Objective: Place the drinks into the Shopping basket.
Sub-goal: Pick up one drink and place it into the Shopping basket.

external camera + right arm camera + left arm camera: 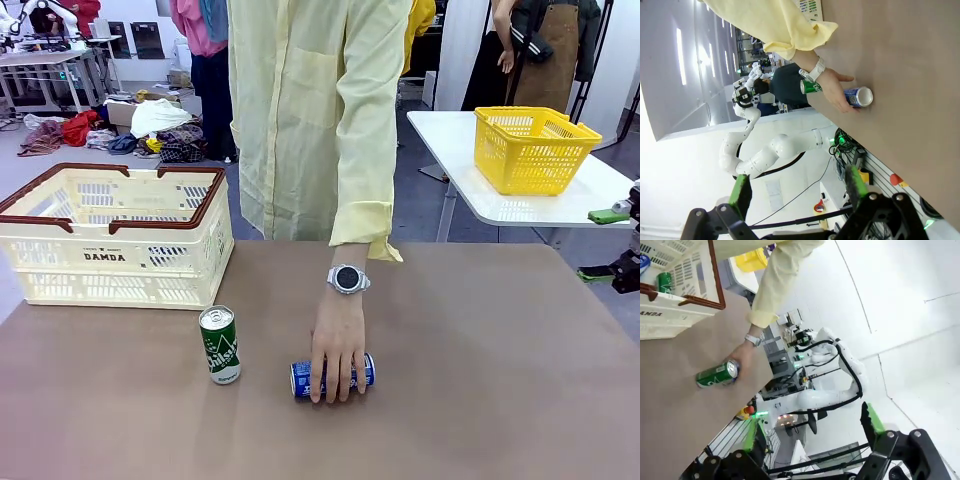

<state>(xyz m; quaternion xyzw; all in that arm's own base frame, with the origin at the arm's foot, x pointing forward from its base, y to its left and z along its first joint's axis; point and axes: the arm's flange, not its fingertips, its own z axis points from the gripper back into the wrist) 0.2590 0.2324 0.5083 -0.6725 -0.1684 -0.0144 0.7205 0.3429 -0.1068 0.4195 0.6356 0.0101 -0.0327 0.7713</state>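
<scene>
The cream-white Shopping basket (150,262) with a dark brown rim stands at the table's far left. In front of it a green can (219,344) stands upright. To its right a blue can (304,379) lies on its side under a person's hand (340,340) with a wristwatch. My right gripper (605,244) hangs open at the table's right edge, well away from both cans. In the right wrist view its fingers (797,190) stand wide apart, with the blue can (860,96) and green can (812,87) far off. My left gripper (812,432) is open and holds nothing; the green can (716,375) and basket (670,315) lie far off.
A smaller yellow mesh basket (533,148) sits on a white side table (470,190) at the back right. The person in a pale yellow shirt (300,110) stands at the far edge. The brown tabletop (480,400) is bare on the right and along the front.
</scene>
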